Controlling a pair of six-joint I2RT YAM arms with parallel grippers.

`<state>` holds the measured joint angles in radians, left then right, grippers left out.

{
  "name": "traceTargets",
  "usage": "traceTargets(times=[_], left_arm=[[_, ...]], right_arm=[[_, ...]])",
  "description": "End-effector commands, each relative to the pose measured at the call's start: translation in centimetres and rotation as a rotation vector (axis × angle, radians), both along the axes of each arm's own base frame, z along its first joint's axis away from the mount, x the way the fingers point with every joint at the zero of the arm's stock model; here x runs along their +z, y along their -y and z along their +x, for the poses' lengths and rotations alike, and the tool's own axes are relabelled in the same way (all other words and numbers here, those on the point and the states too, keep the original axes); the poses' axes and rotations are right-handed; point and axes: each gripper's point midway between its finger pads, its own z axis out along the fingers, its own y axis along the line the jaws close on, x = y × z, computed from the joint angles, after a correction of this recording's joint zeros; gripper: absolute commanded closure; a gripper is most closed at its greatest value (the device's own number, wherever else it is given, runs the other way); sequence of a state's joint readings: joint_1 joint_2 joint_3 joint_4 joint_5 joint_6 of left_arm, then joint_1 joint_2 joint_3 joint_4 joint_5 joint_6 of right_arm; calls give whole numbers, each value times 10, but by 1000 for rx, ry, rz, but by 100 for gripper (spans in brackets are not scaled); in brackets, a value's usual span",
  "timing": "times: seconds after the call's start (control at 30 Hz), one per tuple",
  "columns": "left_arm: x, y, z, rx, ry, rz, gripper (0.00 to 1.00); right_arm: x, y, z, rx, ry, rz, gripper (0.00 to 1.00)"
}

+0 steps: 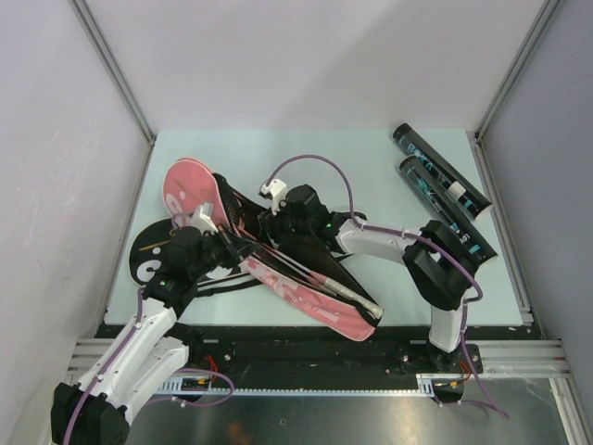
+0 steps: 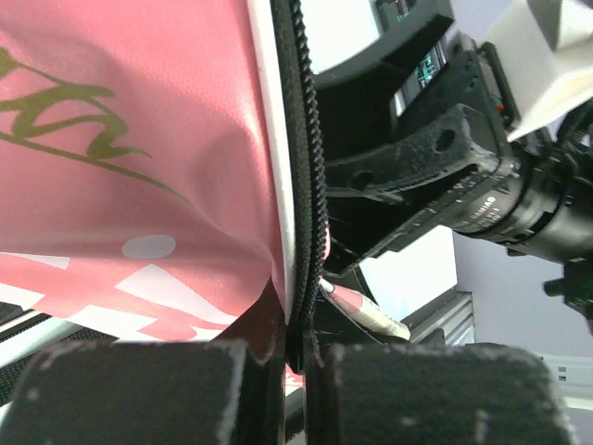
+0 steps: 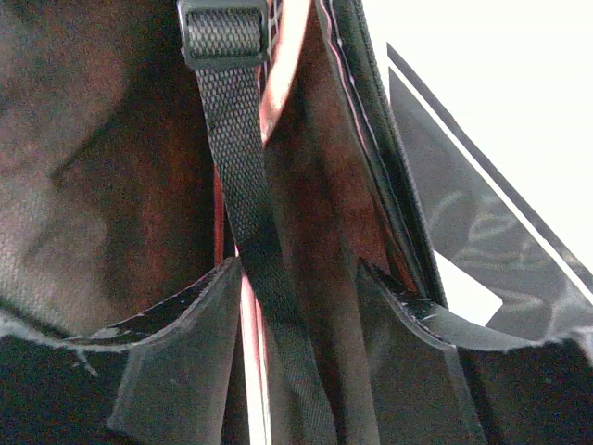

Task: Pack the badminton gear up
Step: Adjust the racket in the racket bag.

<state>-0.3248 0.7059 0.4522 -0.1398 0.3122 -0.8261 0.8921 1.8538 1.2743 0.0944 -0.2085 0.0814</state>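
Note:
A pink-and-white racket bag (image 1: 190,190) lies slanted across the mat, and a pale racket handle (image 1: 357,298) sticks out at its near end. My left gripper (image 1: 233,243) is shut on the bag's black zipper edge (image 2: 301,185), with pink fabric (image 2: 139,167) to its left in the left wrist view (image 2: 295,348). My right gripper (image 1: 267,225) reaches into the bag's opening. In the right wrist view its jaws (image 3: 296,306) stand apart around a loose black webbing strap (image 3: 246,213) and the dark lining. Two dark tubes with teal print (image 1: 435,171) lie at the back right.
A black-and-white cover (image 1: 148,264) lies flat under the bag at the left. The second tube (image 1: 454,218) lies close to the right arm's elbow (image 1: 440,269). Grey walls and metal posts close in the mat on three sides.

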Motion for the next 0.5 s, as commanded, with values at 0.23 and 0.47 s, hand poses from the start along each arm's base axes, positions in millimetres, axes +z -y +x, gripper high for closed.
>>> traceTargets(times=[0.23,0.47], left_arm=[[18,11,-9,-84,70,-32,100],[14,8,-9,-66,68,-29,100]], right_arm=[[23,-66,18,54,108,289,37],[55,-42,43,-100,166,202,65]])
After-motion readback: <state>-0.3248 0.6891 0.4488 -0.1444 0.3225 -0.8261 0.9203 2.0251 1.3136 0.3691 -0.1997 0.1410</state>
